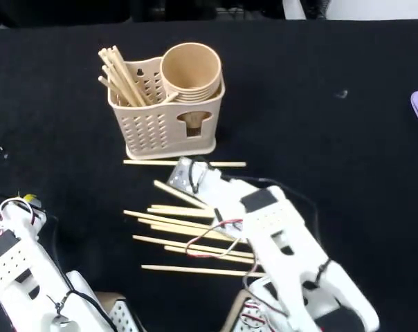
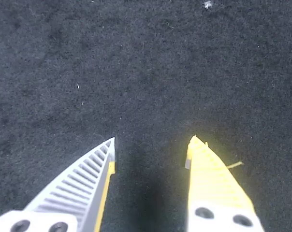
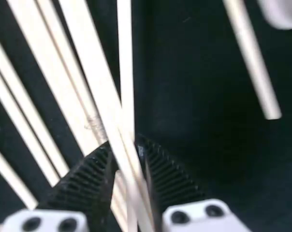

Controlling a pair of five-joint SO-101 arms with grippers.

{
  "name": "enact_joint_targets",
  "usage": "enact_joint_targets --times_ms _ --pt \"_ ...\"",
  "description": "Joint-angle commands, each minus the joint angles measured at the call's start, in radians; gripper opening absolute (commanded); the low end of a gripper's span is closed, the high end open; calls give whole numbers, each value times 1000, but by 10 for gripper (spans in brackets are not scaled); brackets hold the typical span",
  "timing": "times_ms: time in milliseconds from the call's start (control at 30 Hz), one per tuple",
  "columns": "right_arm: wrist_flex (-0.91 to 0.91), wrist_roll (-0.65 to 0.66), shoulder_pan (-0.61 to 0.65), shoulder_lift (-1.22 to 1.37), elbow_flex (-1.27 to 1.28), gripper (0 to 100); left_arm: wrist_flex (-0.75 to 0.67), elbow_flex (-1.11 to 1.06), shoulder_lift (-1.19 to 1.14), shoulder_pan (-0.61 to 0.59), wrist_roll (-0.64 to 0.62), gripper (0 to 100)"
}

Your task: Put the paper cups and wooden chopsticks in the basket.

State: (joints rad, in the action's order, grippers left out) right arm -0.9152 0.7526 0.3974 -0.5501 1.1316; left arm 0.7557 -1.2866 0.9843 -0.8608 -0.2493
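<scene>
The tan basket [image 1: 160, 131] stands on the black surface [image 1: 333, 138]. A stack of paper cups [image 1: 190, 69] sits in one side of it. Some wooden chopsticks [image 1: 122, 72] lean in the other side. The loose chopsticks [image 1: 174, 225] lie in a pile on the surface just in front of the basket. The right jaws are down in this pile, squeezed tight on a couple of them. The left jaws are part open over bare surface.

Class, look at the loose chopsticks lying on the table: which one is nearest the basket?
The single chopstick lying crosswise just in front of the basket; the other chopsticks lie bunched farther from it.
</scene>
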Motion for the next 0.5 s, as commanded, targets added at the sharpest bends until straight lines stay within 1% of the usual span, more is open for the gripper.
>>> enact_joint_targets --times_ms 0,33,100,233,300,400,467 --pt "49 23 -34 88 -27 88 -17 45 11 2 -5 238" --pt "71 23 -34 111 -30 80 -17 45 12 2 -5 238" --pt "120 23 -34 148 -35 15 -17 45 12 2 -5 238" --pt "146 23 -34 156 -44 11 -17 45 11 2 -5 238" --pt "115 23 -35 143 -67 10 -18 45 9 2 -5 238" --pt "18 21 -34 94 -113 10 -18 45 9 2 -5 238" --pt "-54 -21 -31 41 -153 10 -18 45 9 2 -5 238"
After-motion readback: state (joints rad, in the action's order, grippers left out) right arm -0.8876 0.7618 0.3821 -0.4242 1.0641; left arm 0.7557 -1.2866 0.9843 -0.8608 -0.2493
